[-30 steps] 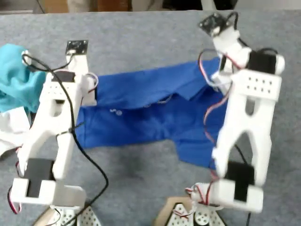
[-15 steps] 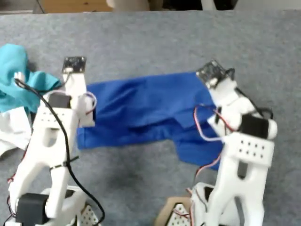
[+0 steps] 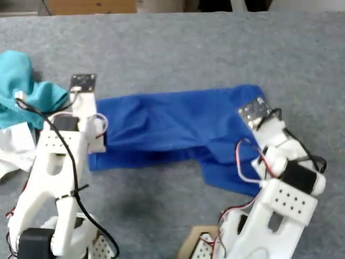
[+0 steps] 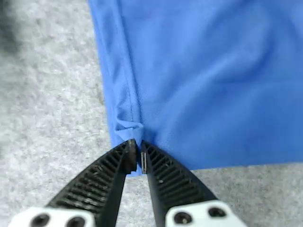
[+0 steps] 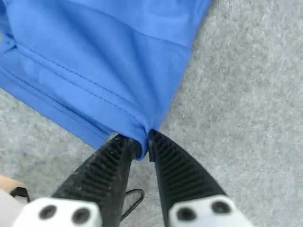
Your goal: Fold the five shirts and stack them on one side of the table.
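The weakest hold is at the left. The left end effector is clenched on a small pucker at the hem of the blue shirt, with very little cloth between its tips. A firm pull or lift could strip that pucker out and drop this end of the fold. This arm also works close to the teal shirt and the white garment, which are heaped at the left edge of the counter. A wide swing, or the arm's loose cable, could drag them into the work.

At the right, the right end effector is clamped on a gathered corner of the same shirt, where several layers seem to bunch. An inner layer may slide free while the outer one holds, and the fold would then open lopsided. If the two arms do not travel evenly, the shirt is likely to skew or wrinkle rather than lie flat.

The blue shirt lies across the middle of the counter as a long band, apparently already doubled over along its length. It runs from just beside the left arm to the right arm. Soft creases cross its upper layer. A sleeve flap sticks out toward the near edge at the right end, and it could get trapped under the next fold. The cloth looks thin and limp, so it will sag wherever it is unsupported.
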Action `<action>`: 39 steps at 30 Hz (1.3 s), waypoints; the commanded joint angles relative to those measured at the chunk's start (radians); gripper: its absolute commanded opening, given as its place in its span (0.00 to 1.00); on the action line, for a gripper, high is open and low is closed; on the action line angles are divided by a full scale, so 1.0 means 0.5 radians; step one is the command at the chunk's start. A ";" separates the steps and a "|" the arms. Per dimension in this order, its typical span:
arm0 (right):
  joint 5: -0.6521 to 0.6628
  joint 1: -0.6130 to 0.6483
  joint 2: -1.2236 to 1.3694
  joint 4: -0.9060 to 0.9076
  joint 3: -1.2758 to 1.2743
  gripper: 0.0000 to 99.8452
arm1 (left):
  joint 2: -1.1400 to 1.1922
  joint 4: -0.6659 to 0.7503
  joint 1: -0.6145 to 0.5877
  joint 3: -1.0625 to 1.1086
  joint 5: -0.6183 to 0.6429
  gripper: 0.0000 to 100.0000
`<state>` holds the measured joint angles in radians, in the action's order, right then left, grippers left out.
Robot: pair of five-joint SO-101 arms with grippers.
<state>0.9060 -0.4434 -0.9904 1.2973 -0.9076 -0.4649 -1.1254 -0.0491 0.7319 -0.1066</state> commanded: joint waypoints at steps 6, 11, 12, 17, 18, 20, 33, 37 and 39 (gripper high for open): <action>0.068 -0.048 -0.176 0.018 -0.189 0.00 | -0.048 0.028 -0.012 0.098 -0.025 0.02; 0.064 -0.035 -0.183 -0.006 -0.284 0.00 | -0.051 0.083 0.058 0.233 -0.012 0.02; 0.064 -0.041 -0.183 -0.025 -0.299 0.00 | -0.063 0.114 0.061 0.270 -0.012 0.02; 0.064 -0.048 -0.183 -0.083 -0.351 0.00 | -0.057 0.212 0.064 0.353 -0.018 0.02; 0.064 -0.048 -0.183 -0.086 -0.351 0.00 | -0.051 0.209 0.064 0.353 -0.021 0.02; 0.064 -0.048 -0.183 -0.086 -0.351 0.01 | -0.051 0.203 0.064 0.350 -0.021 0.02; 0.285 -0.044 -0.183 0.018 -0.336 0.29 | -0.066 -0.055 0.043 0.285 -0.021 0.27; 0.245 -0.051 -0.183 0.034 -0.201 0.26 | -0.066 -0.061 -0.009 0.150 -0.006 0.27; 0.166 -0.035 -0.173 0.031 -0.060 0.17 | -0.066 -0.061 -0.107 0.000 0.043 0.20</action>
<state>1.0288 -0.4542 -1.0656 1.3065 -1.0411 -0.4710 -1.1469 -0.0522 0.8454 -0.1128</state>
